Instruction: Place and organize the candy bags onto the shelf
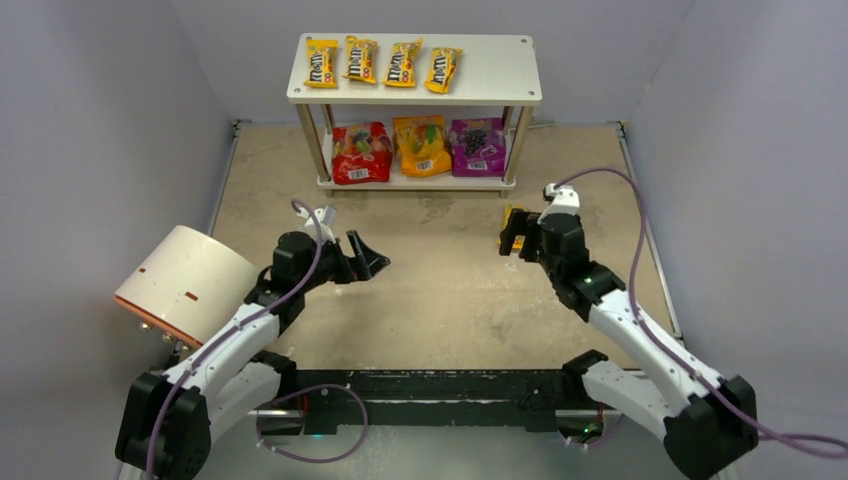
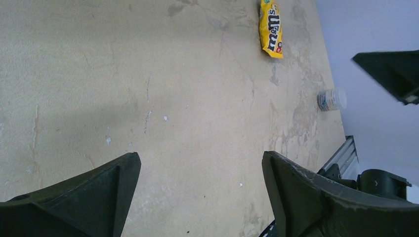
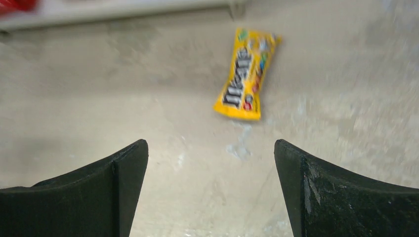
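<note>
Empty left gripper (image 2: 200, 155), fingers spread wide, hung over the table (image 1: 440, 290) in front of the shelf's (image 1: 510, 75) left end. On the shelf: four yellow packets (image 1: 361, 60) in a row on top; red pouch (image 1: 360, 152), orange pouch (image 1: 422, 145) and purple pouch (image 1: 477, 147) below. The fifth packet (image 3: 244, 81) lay flat just in front of the shelf's right post. Near it, the right gripper (image 3: 211, 143), fingers spread, nothing held. The packet is probably light, crinkly and slick, best pinched across its narrow middle.
</note>
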Controlling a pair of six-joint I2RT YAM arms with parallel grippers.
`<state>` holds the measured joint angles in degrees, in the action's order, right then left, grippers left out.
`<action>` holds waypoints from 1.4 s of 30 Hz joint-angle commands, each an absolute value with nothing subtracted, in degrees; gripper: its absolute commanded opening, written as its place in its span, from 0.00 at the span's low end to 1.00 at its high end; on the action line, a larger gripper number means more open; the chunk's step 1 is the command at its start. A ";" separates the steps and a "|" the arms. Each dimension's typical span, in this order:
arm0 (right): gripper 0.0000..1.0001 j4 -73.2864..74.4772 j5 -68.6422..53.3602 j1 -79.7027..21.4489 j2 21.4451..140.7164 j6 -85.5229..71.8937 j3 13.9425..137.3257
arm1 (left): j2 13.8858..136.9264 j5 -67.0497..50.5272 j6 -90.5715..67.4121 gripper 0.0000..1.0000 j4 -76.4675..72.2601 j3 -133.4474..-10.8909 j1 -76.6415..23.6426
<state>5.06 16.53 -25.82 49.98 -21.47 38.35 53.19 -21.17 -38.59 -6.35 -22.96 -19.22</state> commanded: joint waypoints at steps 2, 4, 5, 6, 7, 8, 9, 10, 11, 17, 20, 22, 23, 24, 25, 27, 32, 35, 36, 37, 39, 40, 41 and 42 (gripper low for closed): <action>0.99 2.40 19.21 -24.37 59.43 -27.40 36.50 | 54.11 -20.79 -40.10 1.00 -9.02 -23.29 -19.34; 0.99 0.43 16.09 -22.15 64.15 -27.95 37.23 | 54.03 -20.92 -40.25 1.00 -8.91 -23.21 -19.34; 0.98 0.28 14.72 -20.73 66.30 -28.20 38.32 | 53.86 -20.92 -40.19 1.00 -8.73 -23.20 -19.34; 0.98 0.27 13.99 -19.39 68.64 -28.51 39.25 | 53.61 -20.87 -40.09 1.00 -8.42 -23.18 -19.31; 0.97 0.26 13.45 -17.63 70.63 -28.70 40.18 | 53.31 -20.79 -40.08 1.00 -8.12 -23.19 -19.33; 0.97 -1.09 12.98 -16.45 72.40 -28.76 40.85 | 53.00 -20.56 -40.00 1.00 -7.89 -23.14 -19.34; 0.95 -1.59 12.78 -15.37 74.08 -28.93 41.71 | 52.67 -20.49 -39.99 1.00 -7.90 -22.97 -19.34; 0.93 -1.75 12.57 -14.34 75.53 -29.40 42.62 | 52.51 -20.40 -40.08 1.00 -7.83 -22.90 -19.34; 0.90 -2.02 11.62 -13.46 77.07 -29.45 43.49 | 52.40 -20.39 -40.08 1.00 -7.82 -22.86 -19.34; 0.65 -6.18 6.45 -9.23 84.12 -28.69 47.28 | 53.04 -20.71 -40.38 1.00 -8.18 -22.73 -19.36; 0.57 -7.11 3.99 -7.60 87.30 -28.79 48.86 | 53.25 -21.07 -40.60 1.00 -8.69 -22.61 -19.34; 0.57 -7.28 2.46 -7.14 89.05 -28.30 50.07 | 53.22 -21.18 -40.61 1.00 -8.66 -22.65 -19.34; 0.56 -7.55 2.09 -7.05 89.80 -28.18 50.56 | 53.22 -21.18 -40.61 1.00 -8.69 -22.67 -19.34; 0.56 -8.15 1.36 -7.03 90.47 -27.92 50.92 | 53.25 -21.26 -40.61 1.00 -8.62 -22.59 -19.34; 0.55 -8.70 0.92 -7.08 91.18 -27.87 51.13 | 53.23 -21.31 -40.61 1.00 -8.72 -22.59 -19.34; 0.54 -9.65 0.25 -7.03 92.92 -27.37 51.66 | 53.26 -21.44 -40.52 1.00 -8.78 -22.59 -19.33; 0.40 -7.63 2.13 -7.03 97.33 -27.45 53.65 | 53.10 -21.71 -40.43 1.00 -8.73 -22.37 -19.34; 0.34 -7.93 3.37 -7.04 97.60 -27.74 52.95 | 52.87 -21.80 -40.28 1.00 -8.79 -22.26 -19.34; 0.32 -7.87 3.40 -7.03 97.56 -27.77 52.79 | 52.87 -21.80 -40.26 1.00 -8.76 -22.26 -19.34; 0.31 -7.90 3.17 -7.03 97.48 -27.67 52.66 | 52.91 -21.87 -40.25 1.00 -8.82 -22.27 -19.34; 0.26 -8.03 2.52 -7.03 97.47 -27.56 52.33 | 52.99 -22.04 -40.30 1.00 -8.88 -22.20 -19.34; 0.22 -8.08 2.14 -7.04 97.43 -27.52 52.22 | 53.00 -22.10 -40.31 1.00 -8.91 -22.20 -19.34; 0.20 -8.15 1.68 -7.05 97.34 -27.50 52.09 | 52.94 -22.14 -40.34 1.00 -8.89 -22.22 -19.34; 0.16 -8.31 1.41 -7.03 97.18 -27.51 51.96 | 52.93 -22.15 -40.34 1.00 -8.89 -22.22 -19.34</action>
<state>-7.81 1.87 -7.11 98.26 -27.86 51.83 53.36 -20.95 -39.90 -6.39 -22.59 -19.22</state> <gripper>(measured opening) 0.214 0.996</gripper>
